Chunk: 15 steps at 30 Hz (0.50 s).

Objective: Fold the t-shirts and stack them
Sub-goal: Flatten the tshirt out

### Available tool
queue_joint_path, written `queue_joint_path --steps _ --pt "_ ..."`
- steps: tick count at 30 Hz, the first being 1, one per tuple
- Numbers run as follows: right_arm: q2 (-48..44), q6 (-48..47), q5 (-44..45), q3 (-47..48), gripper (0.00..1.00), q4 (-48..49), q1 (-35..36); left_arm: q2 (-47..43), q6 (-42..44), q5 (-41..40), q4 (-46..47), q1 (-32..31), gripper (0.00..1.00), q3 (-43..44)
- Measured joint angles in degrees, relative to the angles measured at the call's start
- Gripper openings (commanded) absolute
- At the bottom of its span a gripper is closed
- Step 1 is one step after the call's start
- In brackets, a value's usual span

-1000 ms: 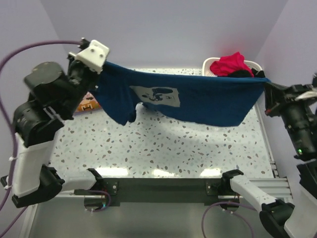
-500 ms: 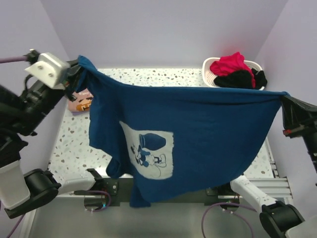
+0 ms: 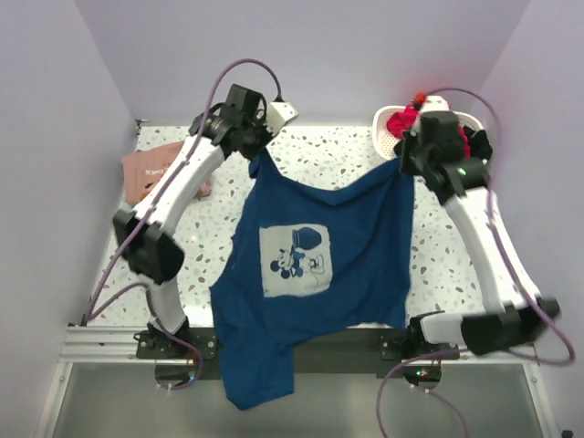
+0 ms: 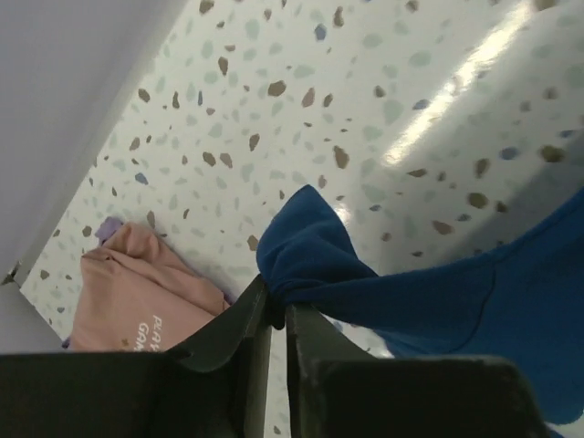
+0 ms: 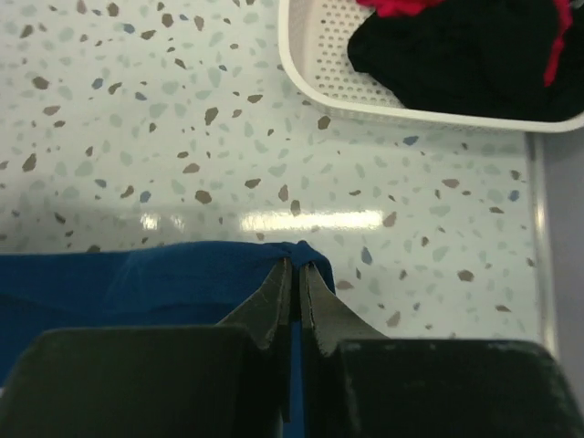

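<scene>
The dark blue t-shirt (image 3: pixel 310 265) with its pale mouse print (image 3: pixel 296 260) face up stretches from the table's far part down over the near edge. My left gripper (image 3: pixel 259 151) is shut on its far left corner (image 4: pixel 306 260). My right gripper (image 3: pixel 401 166) is shut on its far right corner (image 5: pixel 297 254). The cloth sags between the two grips. The salmon-pink t-shirt (image 3: pixel 151 172) lies folded at the table's far left, and shows in the left wrist view (image 4: pixel 137 297).
A white basket (image 3: pixel 383 123) at the far right corner holds red and black clothes (image 3: pixel 406 119); its rim shows in the right wrist view (image 5: pixel 319 78). The speckled table (image 3: pixel 210 228) has a metal rail along the near edge (image 3: pixel 365 333).
Both arms have swung forward and down from a high, wide hold. The blue shirt, hanging in the air before, now lies over the table with its lower part past the near edge.
</scene>
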Motion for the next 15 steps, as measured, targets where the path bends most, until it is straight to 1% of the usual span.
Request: queue_joint_path --steps 1,3,4,6,8,11,15 --pt "4.5 0.0 -0.07 -0.04 0.41 2.8 -0.63 3.78 0.24 -0.31 0.94 1.6 1.0 0.9" --pt "13.88 0.42 -0.15 0.94 0.77 6.64 -2.34 14.25 -0.13 -1.77 2.4 5.11 1.0 6.95" --pt "19.58 0.7 -0.11 2.25 0.81 7.58 -3.3 19.74 -0.57 -3.67 3.17 6.56 1.0 11.72" --pt "25.31 0.37 -0.07 3.04 0.85 8.68 -4.44 24.52 -1.27 -6.21 5.42 8.35 1.0 15.91" --pt "26.12 0.5 -0.33 0.39 0.88 10.23 -5.07 23.39 -1.99 -7.87 8.81 9.31 1.0 13.38" --pt "20.15 0.59 -2.32 -5.14 0.88 11.96 -5.09 13.44 -4.44 -7.58 14.78 8.96 1.0 1.86" --pt "10.01 1.4 -9.57 -11.23 0.87 16.17 -5.01 -3.08 -10.58 -3.58 20.74 7.58 1.0 -12.9"
